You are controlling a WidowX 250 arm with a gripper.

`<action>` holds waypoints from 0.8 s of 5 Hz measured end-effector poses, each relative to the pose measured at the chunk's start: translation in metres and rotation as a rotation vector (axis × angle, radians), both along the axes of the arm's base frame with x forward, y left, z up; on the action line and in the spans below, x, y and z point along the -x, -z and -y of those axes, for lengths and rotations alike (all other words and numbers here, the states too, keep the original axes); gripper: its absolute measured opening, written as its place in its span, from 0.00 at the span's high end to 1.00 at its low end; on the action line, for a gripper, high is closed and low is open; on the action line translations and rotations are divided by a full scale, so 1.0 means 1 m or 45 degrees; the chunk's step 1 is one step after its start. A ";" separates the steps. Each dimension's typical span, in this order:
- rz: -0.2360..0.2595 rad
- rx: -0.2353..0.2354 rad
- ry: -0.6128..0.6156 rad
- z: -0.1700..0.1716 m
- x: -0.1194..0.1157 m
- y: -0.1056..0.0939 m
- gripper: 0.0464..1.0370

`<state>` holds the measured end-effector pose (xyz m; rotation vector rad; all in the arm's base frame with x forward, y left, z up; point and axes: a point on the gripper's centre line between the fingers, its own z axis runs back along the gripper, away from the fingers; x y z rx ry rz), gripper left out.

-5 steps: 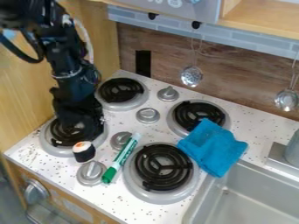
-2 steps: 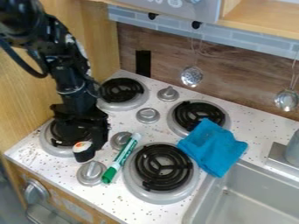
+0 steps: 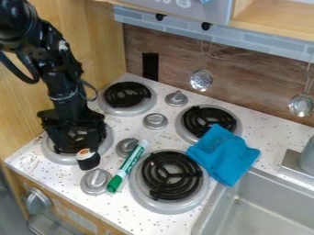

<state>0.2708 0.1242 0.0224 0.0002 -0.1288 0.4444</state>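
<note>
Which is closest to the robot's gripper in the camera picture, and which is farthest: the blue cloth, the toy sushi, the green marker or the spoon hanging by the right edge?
From the gripper, nearest first:
1. Toy sushi, right below it
2. Green marker, to the right of the sushi
3. Blue cloth, farther right, by the sink
4. Hanging spoon, far right

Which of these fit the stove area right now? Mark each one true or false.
1. The black two-finger gripper is above the front left burner. True.
2. The green-and-white marker lies in the grey metal sink. False: it lies on the white speckled stovetop.
3. The blue cloth overlaps the rear right burner. True.
4. The marker's green cap points toward the wall. False: it points toward the stovetop's front edge.
5. The black-sided toy sushi roll is nearer the gripper than the cloth is. True.
</note>
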 end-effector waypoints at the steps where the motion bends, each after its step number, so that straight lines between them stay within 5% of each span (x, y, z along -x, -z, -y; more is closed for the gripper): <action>1: 0.014 -0.008 -0.043 -0.003 -0.003 0.007 0.04; 4: -0.018 -0.005 -0.120 -0.010 -0.011 0.031 0.04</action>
